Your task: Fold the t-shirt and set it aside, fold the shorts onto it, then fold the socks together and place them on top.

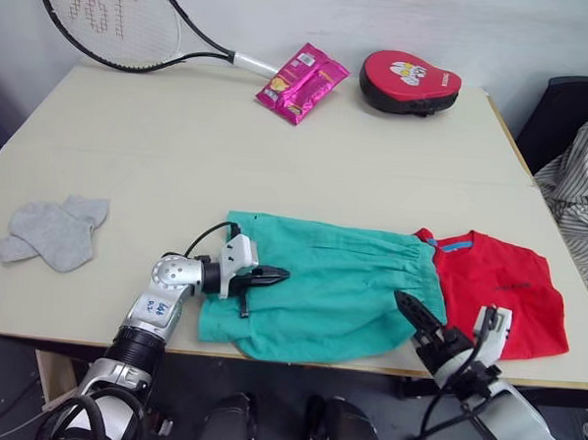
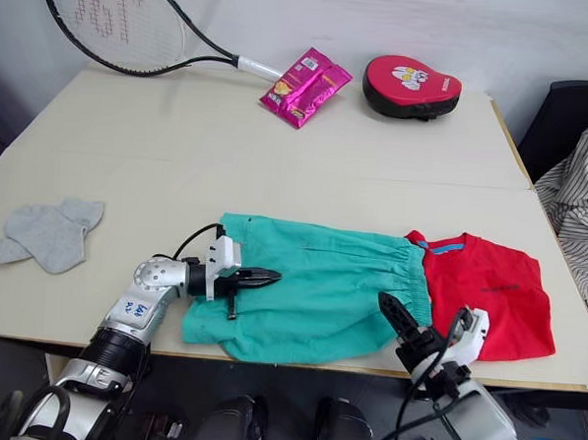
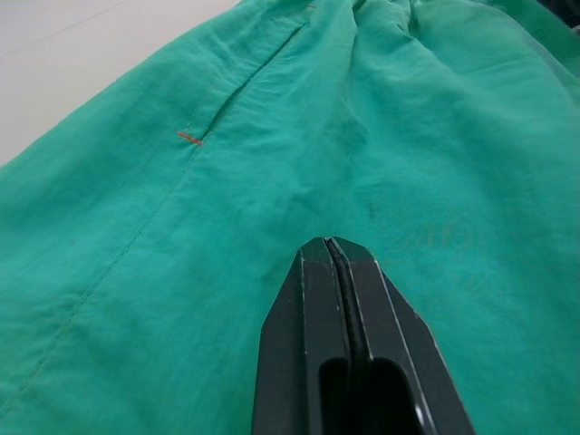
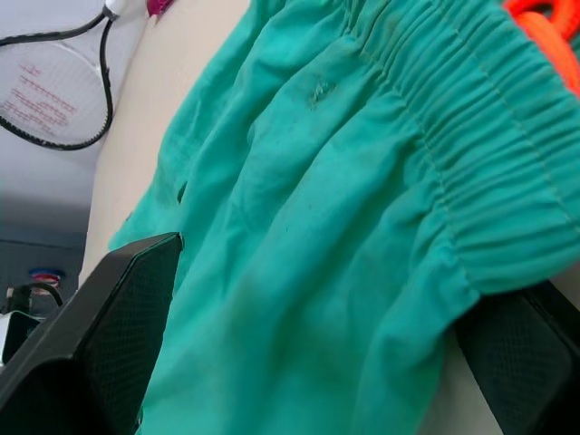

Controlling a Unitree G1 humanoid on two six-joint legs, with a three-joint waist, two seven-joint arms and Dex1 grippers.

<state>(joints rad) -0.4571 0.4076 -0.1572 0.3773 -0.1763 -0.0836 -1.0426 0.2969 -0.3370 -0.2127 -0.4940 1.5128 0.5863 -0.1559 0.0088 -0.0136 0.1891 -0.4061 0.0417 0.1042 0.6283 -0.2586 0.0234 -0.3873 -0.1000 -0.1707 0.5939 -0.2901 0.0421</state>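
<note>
Shorts (image 1: 330,286) are spread flat at the near edge of the table (image 1: 278,150), their gathered waistband overlapping the folded t-shirt (image 1: 498,285) lying just to their right. Well to the left of the shorts, the socks (image 1: 55,231) are laid together. The left gripper (image 1: 271,275) is held over the left part of the shorts, its fingers (image 3: 349,362) pressed together with nothing between them. The right gripper (image 1: 414,320) is poised at the shorts' near waistband corner, jaws spread wide apart.
</note>
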